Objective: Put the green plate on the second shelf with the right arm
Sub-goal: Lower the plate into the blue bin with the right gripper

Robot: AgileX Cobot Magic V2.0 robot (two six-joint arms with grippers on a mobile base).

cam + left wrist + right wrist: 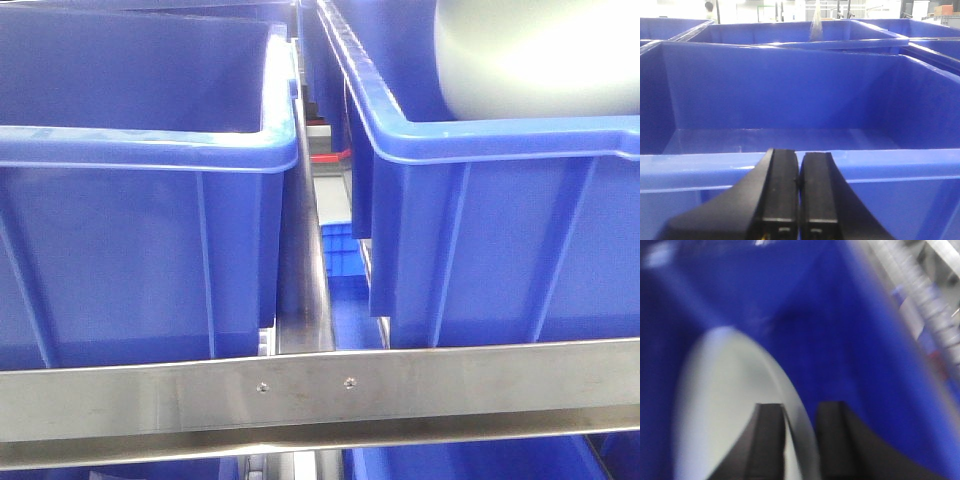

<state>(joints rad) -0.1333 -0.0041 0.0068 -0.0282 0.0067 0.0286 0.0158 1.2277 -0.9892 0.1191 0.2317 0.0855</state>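
operator: report left arm status.

technician: the left gripper (799,155) is nearly closed. its two black fingers are close together with only a thin gap between them. it hangs just in front of the near rim of a blue bin (690,165). the wrist view shows only bare floor inside that bin.

operator: report right arm status and plate location.

technician: the right gripper (801,410) is inside the right-hand bin (480,140). the green plate (730,410) stands tilted on edge, and its rim runs up between the jaws, one finger on each face. the rim fills the gap, so this reads as a grasp on the plate. the wrist view is motion-blurred and fine contact is hard to confirm. in the front view the green plate (540,55) shows as a pale curved surface, high in that bin at its far right.

operator: report the surroundings.

technician: the left-hand bin (130,150) sits beside the right-hand bin, with a narrow gap between them. both rest on a steel shelf rail (320,385).
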